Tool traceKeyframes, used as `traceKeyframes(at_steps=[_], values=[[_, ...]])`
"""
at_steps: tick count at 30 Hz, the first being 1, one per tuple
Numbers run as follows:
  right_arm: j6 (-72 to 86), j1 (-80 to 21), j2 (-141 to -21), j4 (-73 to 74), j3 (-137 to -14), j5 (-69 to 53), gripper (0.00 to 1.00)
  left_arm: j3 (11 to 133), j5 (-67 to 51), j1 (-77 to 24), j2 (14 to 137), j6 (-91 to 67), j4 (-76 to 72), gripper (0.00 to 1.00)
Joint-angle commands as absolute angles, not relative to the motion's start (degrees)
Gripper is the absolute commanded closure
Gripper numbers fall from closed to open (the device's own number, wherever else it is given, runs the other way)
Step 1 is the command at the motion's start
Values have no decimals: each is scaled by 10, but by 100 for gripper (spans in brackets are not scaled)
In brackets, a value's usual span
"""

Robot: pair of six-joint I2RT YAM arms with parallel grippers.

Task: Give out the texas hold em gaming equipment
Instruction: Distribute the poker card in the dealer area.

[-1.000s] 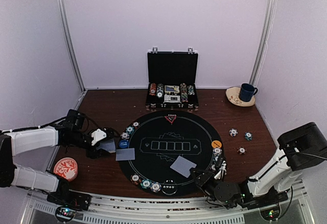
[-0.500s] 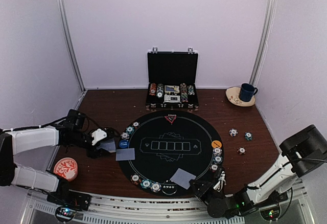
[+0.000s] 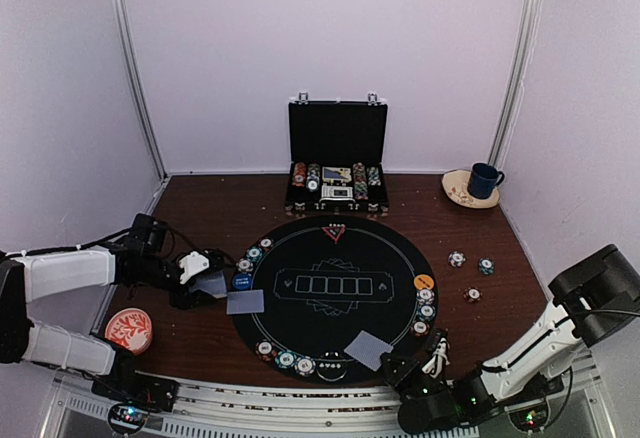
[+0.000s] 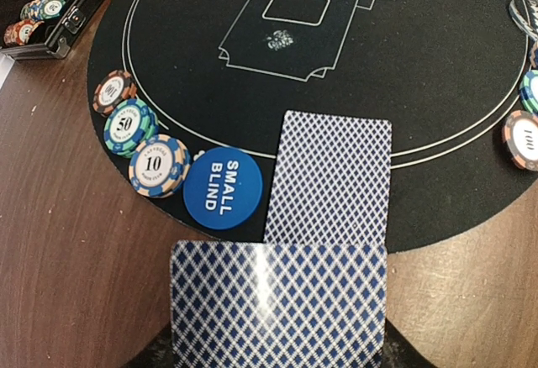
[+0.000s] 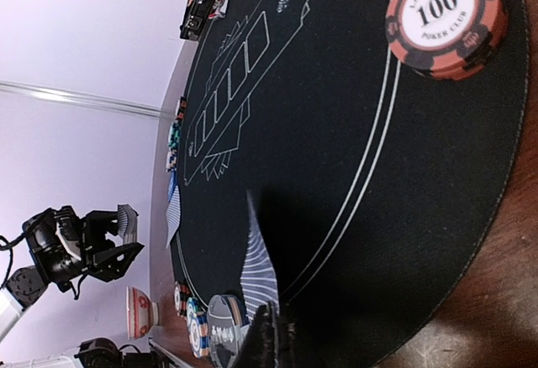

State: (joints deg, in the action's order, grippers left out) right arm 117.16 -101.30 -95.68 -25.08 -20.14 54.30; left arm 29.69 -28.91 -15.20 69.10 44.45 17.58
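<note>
Right fingers (image 5: 271,339): pressed together on the near edge of a blue-backed card (image 5: 256,276). From the wrist, seen almost edge-on and tilted up over the near rim of the round black mat (image 3: 390,258). From above, that card (image 3: 368,350) over the mat's near right edge, just left of the fingers (image 3: 392,362). Farther along the right rim: a red 100 chip (image 5: 445,15), two more chips (image 3: 427,303) beyond it, then an orange button (image 3: 424,282).

Left fingers (image 3: 200,286): clamped on a second card (image 4: 277,301), held back-up just off the mat's left edge, over the bench (image 3: 220,208). One card or a thin pack: cannot tell. Just ahead, a third card (image 4: 329,179) flat and face down at the mat's left edge, its near end hidden behind the held one in the wrist view. Beside it at the rim, a blue SMALL BLIND button (image 4: 223,187). Next round the rim: a white 10 chip (image 4: 154,165), a teal 50 chip (image 4: 128,126), a dark red chip (image 4: 112,91).

Farther out: a row of chips (image 3: 286,359) and a dark button (image 3: 331,368) along the near rim, and a red triangle marker (image 3: 335,232) at the far rim. Three loose chips (image 3: 472,295) on the bench right of the mat. At the back, an open black briefcase (image 3: 337,158) with rows of chips. Blue mug (image 3: 485,180) on a saucer in the far right corner. Red-and-white dish (image 3: 129,328) on the near left.
</note>
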Motion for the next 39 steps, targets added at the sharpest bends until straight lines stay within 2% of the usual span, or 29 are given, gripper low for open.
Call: traceKeyframes(at_steps=[1,5,8,17,24,27,35,37,39], values=[[1185,-1018,-955,-210,-212,548,89,297,-291,-149,691,439,153,91],[1185,-1017,-958,-193,-222,536,74,297,-291,-149,692,439,153,91],[1186,-1017,-956,-181,-226,529,67,297,-290,-149,693,439,153,90],[1199,-1019,-926,-16,-284,491,52,299,-290,-149,700,439,152,90],[1228,-1025,-859,117,-292,478,42,298,-291,-149,693,439,153,91],[1233,-1029,-839,179,-307,483,35,299,-292,-149,693,439,154,91],[1072,-1022,-788,367,-461,590,9,301,-293,-149,694,439,156,91],[1012,-1004,-766,345,-474,598,5,302,-294,-149,694,441,157,91],[895,-968,-734,249,-457,568,2,301,-295,-149,693,441,158,91]])
